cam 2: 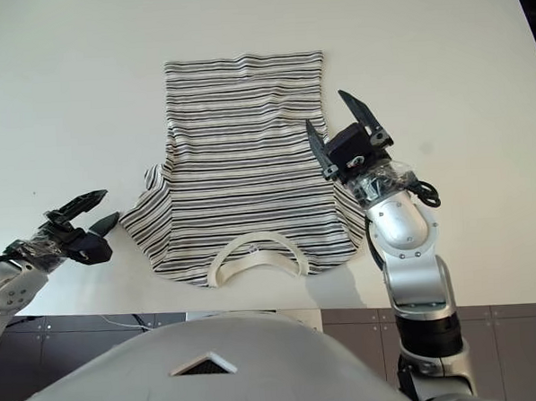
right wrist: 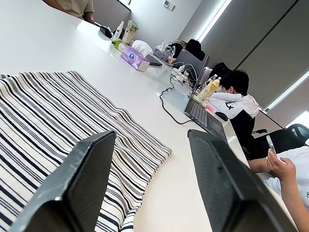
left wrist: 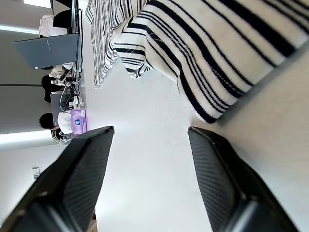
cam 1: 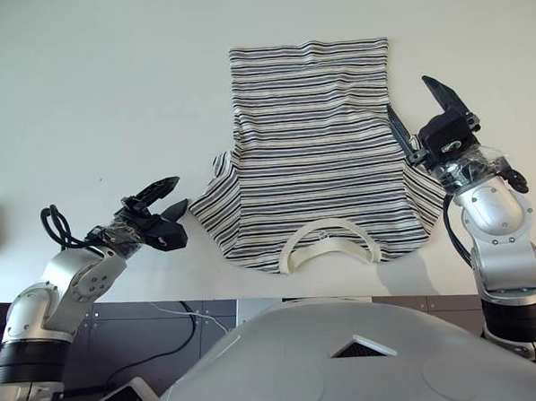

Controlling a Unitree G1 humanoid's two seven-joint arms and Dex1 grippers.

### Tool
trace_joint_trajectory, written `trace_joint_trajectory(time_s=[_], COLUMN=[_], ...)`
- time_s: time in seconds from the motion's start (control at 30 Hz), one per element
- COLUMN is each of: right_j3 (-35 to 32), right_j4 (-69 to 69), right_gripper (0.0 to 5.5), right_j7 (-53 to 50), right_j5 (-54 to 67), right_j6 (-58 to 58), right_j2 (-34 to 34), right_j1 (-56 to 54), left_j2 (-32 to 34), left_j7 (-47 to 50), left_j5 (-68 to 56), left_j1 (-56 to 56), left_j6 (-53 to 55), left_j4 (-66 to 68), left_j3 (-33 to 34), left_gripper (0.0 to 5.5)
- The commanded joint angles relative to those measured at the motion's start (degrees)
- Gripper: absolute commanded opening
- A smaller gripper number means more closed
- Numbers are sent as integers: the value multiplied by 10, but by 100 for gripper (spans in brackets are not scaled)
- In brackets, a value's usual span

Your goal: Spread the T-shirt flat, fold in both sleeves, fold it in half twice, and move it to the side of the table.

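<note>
T-shirt (cam 1: 315, 153) lies spread on the white table (cam 1: 82, 84), collar (cam 1: 292, 256) at 6 o'clock, sleeves still sticking out. Left gripper (cam 1: 181, 192) at its 8 o'clock and right gripper (cam 1: 408, 94) at 3 gape empty. Folding in the sleeves likely comes next, needing both to grasp an edge.

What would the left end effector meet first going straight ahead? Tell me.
Probably the T-shirt. The open left end effector points across a short strip of bare table at its near edge. Its height above the table is unclear.

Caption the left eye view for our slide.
Black-and-white striped T-shirt on white table, flanked by open left gripper and open right gripper.
</note>
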Motion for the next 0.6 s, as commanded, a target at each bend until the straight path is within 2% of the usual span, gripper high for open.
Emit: trace_joint_trajectory(time_s=[0.03,0.23,0.4,0.6], right_j3=[4,7,11,6], right_j4=[4,2,8,22], right_gripper=[275,275,275,275], right_j7=[-3,-8,-4,5], right_j5=[-7,-11,-11,-6], right_j6=[2,5,7,4], right_j2=[8,20,25,21], right_j1=[-3,3,-7,-22], left_j2=[18,40,22,21], left_j7=[-18,-6,-1,-11], left_j5=[61,72,68,60], left_j1=[49,89,82,93], left_j6=[-5,-12,-10,22], left_j4=[23,13,-4,-42], left_j3=[-54,-85,-112,-114], left_gripper=[286,286,286,286])
